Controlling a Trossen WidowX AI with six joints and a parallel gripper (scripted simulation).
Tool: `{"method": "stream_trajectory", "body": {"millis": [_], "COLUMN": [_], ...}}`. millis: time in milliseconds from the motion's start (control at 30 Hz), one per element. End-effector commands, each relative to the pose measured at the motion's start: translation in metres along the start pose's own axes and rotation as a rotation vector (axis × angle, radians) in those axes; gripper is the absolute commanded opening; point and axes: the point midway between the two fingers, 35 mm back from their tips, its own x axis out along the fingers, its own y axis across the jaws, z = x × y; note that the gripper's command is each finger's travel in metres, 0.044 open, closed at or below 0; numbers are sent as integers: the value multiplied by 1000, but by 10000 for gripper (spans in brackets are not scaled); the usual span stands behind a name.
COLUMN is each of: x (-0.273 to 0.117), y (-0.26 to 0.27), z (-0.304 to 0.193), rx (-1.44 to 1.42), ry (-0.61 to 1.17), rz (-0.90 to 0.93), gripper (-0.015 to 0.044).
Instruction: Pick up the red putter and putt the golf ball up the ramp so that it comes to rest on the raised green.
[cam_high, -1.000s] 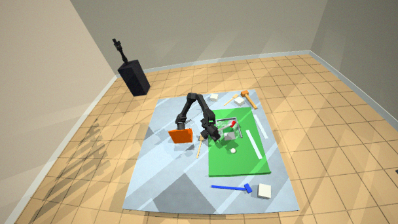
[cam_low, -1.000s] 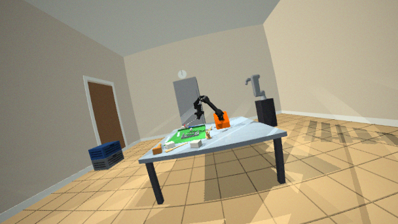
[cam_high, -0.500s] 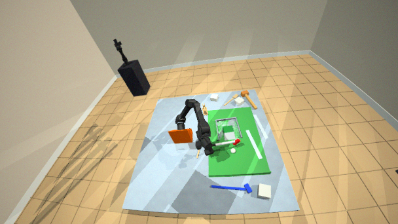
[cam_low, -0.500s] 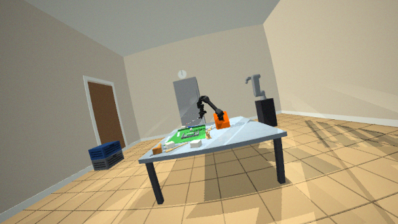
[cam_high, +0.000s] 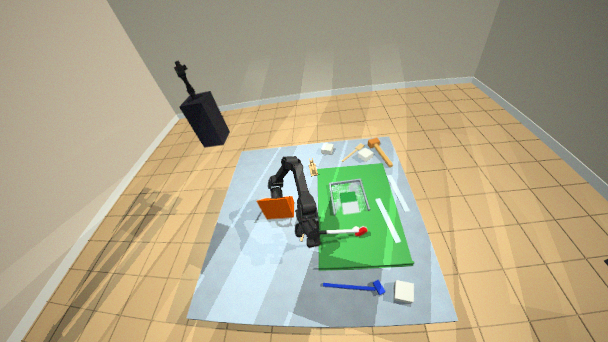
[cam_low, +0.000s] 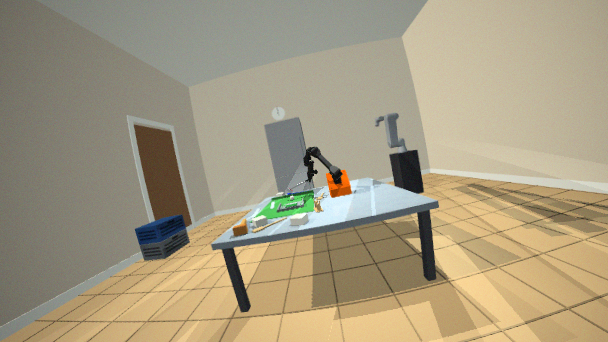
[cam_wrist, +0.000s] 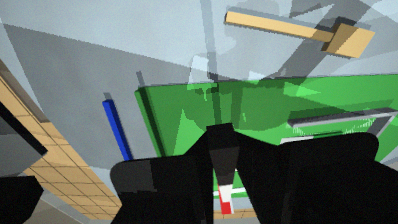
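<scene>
My gripper (cam_high: 316, 234) (cam_low: 311, 179) (cam_wrist: 217, 134) is shut on the red putter's black grip and holds it above the mat's left side. The putter's white shaft (cam_high: 340, 231) (cam_wrist: 226, 192) reaches out to the right, with its red head (cam_high: 362, 231) (cam_wrist: 225, 207) at the far end. A white golf ball (cam_low: 292, 198) is on the green mat; in the top view it seems to show beside the head, mostly overlapped. Whether they touch cannot be told. The raised green (cam_high: 348, 197) sits inside a grey-walled frame, with the white ramp (cam_high: 350, 207) at its near side.
A blue mallet (cam_high: 350, 286) (cam_wrist: 118, 130) and a white block (cam_high: 404, 291) lie in front of the mat (cam_high: 360, 257). White strips (cam_high: 388, 220) (cam_high: 398, 193) lie at the right. White blocks, a wooden stick and an orange-headed mallet (cam_high: 381, 151) lie behind. A wooden mallet (cam_wrist: 280, 26) shows in the wrist view.
</scene>
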Motion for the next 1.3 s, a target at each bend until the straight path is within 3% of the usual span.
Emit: {"method": "stream_trajectory", "body": {"millis": [0,833,1267], "x": [20,56,54], "y": [-2,-3,-1], "z": [6,15,15], "rx": [11,11,6], "ry": [2,3,-6], "rz": [-13,-15,-10], "gripper": [0,0,0]}}
